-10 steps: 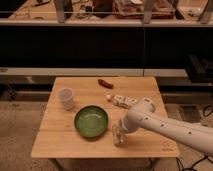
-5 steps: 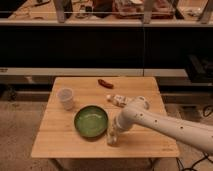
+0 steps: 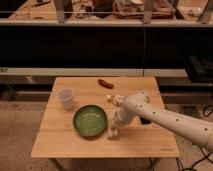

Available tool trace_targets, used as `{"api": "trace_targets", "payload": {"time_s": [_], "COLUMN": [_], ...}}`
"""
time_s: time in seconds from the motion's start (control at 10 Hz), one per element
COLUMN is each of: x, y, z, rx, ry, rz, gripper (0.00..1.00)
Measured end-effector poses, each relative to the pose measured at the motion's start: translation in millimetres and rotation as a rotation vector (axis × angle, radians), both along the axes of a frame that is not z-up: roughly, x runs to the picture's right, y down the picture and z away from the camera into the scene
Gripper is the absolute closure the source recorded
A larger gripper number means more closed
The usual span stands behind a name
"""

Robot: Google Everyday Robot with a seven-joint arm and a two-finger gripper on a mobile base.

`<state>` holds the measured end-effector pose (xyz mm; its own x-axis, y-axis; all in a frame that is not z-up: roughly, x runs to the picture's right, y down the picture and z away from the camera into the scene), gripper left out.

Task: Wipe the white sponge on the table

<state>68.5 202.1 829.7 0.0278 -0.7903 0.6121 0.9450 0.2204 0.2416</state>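
Observation:
The light-wood table (image 3: 65,142) stands in the middle of the camera view. My gripper (image 3: 113,131) points down at the tabletop just right of the green bowl (image 3: 90,120), at the end of the white arm (image 3: 165,117) that reaches in from the right. A small pale shape at the gripper's tip may be the white sponge (image 3: 113,134); the gripper covers most of it, so I cannot tell for sure.
A translucent white cup (image 3: 65,97) stands at the table's left. A white bottle with coloured print (image 3: 115,99) lies behind the arm. A red object (image 3: 105,83) lies near the far edge. Dark shelving runs behind the table.
The gripper has slid a little to the left along the tabletop, closer to the green bowl. The bowl has shifted slightly to the left; the cup and bottle have not moved.

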Motion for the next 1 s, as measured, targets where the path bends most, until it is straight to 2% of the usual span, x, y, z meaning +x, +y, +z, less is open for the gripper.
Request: {"api": "trace_targets", "payload": {"time_s": [0.2,0.4,0.6,1.0], "x": [14,42,65,114], "y": [-3,1,10,43], "z": [10.6,13.6,7.6,-15.7], "rx": [-0.006,-0.015,-0.020,-0.026], "ry": [0.028,0.073,0.105,0.179], "rz": [0.014,0.025,0.030,0.032], "gripper": [0.88,0.88,0.88,0.88]}}
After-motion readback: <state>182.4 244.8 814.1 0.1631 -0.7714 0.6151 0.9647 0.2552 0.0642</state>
